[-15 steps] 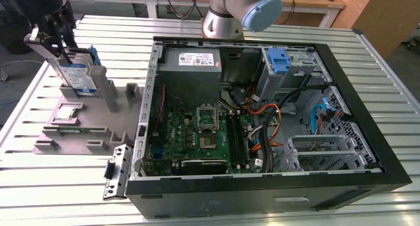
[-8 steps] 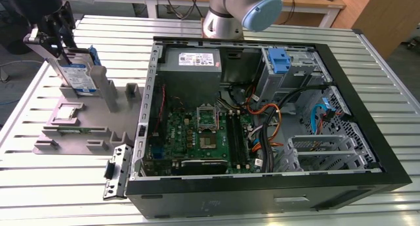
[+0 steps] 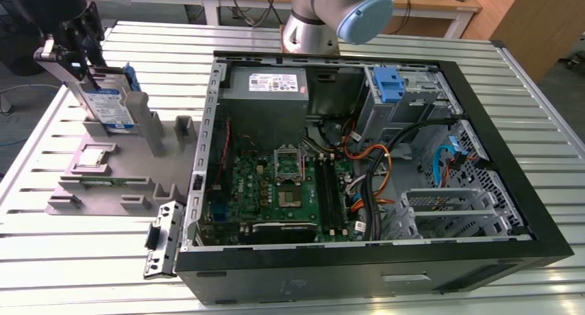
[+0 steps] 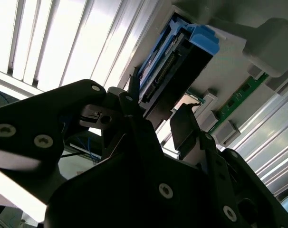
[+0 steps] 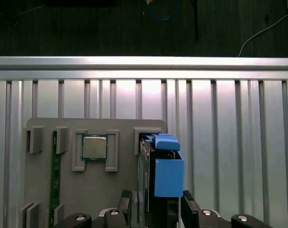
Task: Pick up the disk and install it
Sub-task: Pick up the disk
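Your gripper (image 5: 158, 207) sits astride the disk (image 5: 168, 176), w/ the drive's blue carrier edge running up between its two sides in both wrist views. Can't tell if it's clamped or just close, so check grip. In the exterior view the disk (image 3: 111, 107) stands upright on edge in a slot of the grey fixture (image 3: 109, 172), at the exterior view's left, well apart from the open PC case (image 3: 512, 192). A CPU chip (image 5: 94, 147) lies in the fixture near the disk.
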{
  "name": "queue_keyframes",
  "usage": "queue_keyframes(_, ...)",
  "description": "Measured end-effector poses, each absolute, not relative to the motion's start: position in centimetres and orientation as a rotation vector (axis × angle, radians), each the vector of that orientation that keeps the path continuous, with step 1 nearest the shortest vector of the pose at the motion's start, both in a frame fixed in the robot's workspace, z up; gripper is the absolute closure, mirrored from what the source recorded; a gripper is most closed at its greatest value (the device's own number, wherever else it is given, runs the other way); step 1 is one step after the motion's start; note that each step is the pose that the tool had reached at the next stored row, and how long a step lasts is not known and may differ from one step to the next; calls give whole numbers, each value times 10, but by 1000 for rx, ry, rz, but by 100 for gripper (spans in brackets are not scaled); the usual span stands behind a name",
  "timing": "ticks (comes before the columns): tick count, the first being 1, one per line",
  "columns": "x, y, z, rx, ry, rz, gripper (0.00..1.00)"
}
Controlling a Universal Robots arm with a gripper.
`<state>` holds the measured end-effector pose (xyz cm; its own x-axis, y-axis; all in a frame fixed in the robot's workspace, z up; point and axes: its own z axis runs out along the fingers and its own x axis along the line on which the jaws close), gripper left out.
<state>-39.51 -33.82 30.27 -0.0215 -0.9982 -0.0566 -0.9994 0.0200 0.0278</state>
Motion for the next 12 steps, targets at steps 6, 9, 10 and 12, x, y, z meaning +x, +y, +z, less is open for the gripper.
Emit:
queue_keyframes(6, -395, -338, 303, -2205, 2207, 93, 47)
queue_keyframes(9, -395, -337, 303, -2207, 2205, 94, 47)
queue_keyframes(10, -395, -337, 303, -2207, 2205, 94, 47)
queue_keyframes(12, -395, -337, 303, -2207, 2205, 94, 47)
